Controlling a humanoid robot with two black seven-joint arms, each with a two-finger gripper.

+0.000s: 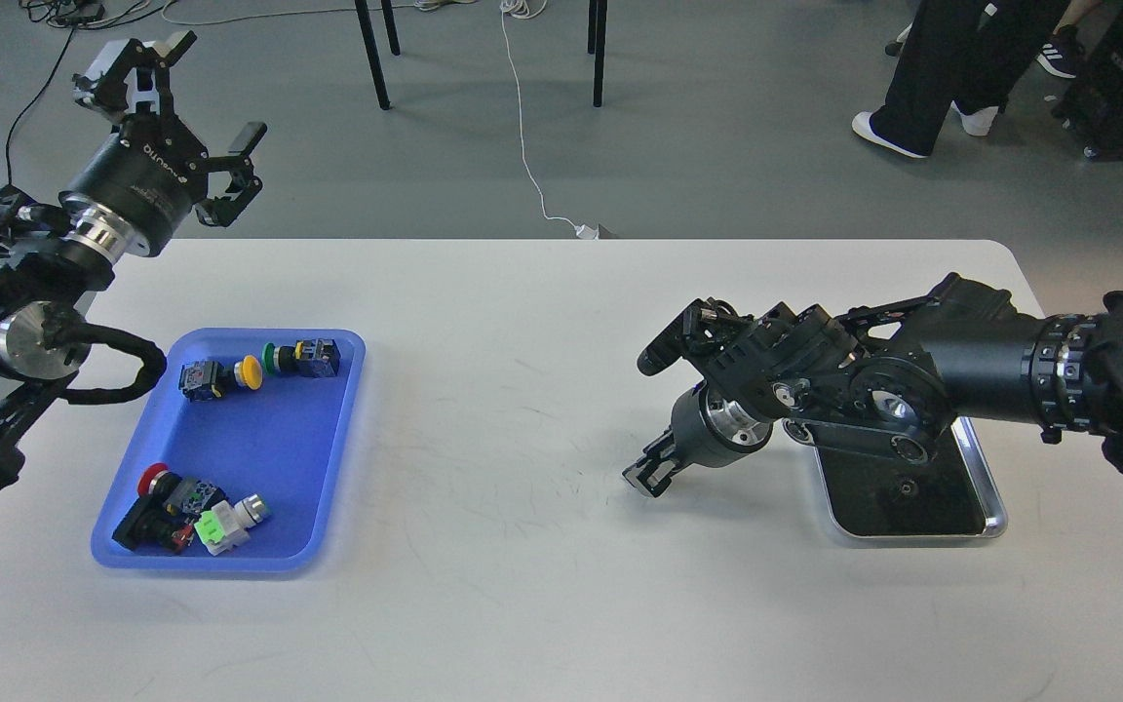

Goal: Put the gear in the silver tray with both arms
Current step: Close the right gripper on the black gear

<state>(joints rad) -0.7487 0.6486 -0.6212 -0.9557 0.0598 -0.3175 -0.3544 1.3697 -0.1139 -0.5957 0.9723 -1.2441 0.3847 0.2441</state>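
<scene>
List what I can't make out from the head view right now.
- Silver tray: the right arm covers its far part, so most of the floor is hidden.
- Right gripper: small and dark, so its jaws can't be read as open or shut.
- Parts in the blue tray: too small to identify; the near cluster overlaps.
- Left arm: its base is cut off by the left edge; left gripper is open.

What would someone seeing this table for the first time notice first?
Probably the blue plastic tray at the left of the white table, holding push-button switches with yellow, green and red caps. Next, the right arm, which reaches across the silver tray at the right, with a black two-fingered part low near the tabletop. The left hand hangs open above the table's far left corner.
</scene>
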